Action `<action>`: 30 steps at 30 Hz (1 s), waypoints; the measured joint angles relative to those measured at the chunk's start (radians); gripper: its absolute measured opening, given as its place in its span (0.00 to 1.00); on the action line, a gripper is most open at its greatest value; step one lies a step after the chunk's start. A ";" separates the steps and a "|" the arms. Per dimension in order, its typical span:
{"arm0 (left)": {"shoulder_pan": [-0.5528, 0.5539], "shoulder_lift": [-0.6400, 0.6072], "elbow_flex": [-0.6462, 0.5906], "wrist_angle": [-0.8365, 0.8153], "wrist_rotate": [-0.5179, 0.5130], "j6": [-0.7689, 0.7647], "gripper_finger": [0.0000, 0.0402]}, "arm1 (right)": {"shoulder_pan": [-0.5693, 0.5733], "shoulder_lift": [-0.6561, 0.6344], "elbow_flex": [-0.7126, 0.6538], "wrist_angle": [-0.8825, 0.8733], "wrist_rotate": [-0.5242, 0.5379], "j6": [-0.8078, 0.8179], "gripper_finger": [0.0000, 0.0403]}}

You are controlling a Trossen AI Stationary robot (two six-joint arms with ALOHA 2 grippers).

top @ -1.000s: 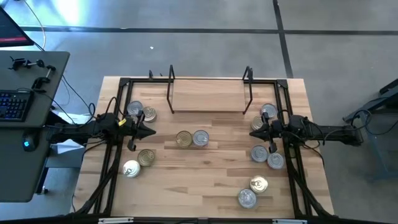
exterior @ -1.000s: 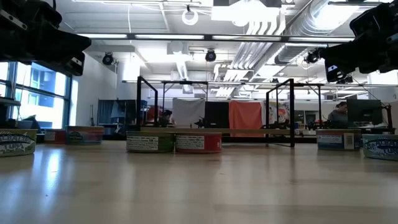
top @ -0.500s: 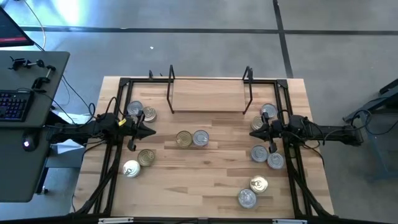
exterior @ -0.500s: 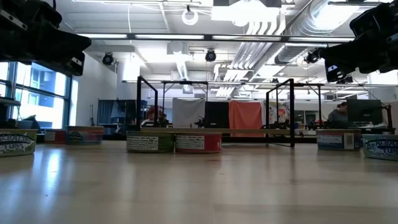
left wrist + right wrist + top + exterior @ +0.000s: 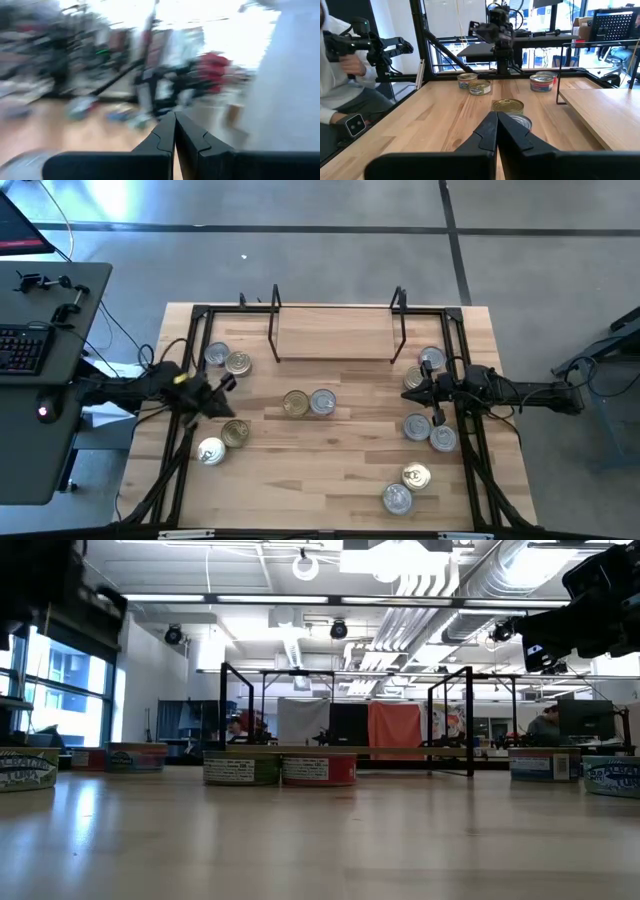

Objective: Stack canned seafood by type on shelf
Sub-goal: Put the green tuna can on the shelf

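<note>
Wooden bench point(image 5: 320, 840) fills the foreground. Two tins touch side by side at centre, one green-labelled point(image 5: 241, 769), one red-labelled point(image 5: 319, 769). More tins sit at the far left point(image 5: 27, 769) and far right point(image 5: 612, 777). Black rod shelf point(image 5: 350, 715) stands behind. Dark arm parts hang at top left point(image 5: 50, 590) and top right point(image 5: 590, 605).

We see a light wooden table point(image 5: 330, 455) with the shelf point(image 5: 335, 333) standing at its far edge. Round cans lie scattered on the tabletop: four near the left side, two touching in the middle point(image 5: 309, 403), and six along the right side.
</note>
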 joint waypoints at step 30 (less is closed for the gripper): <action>-0.297 0.684 0.114 0.097 -0.999 0.240 0.16 | 0.000 0.000 0.000 0.000 0.000 0.000 0.00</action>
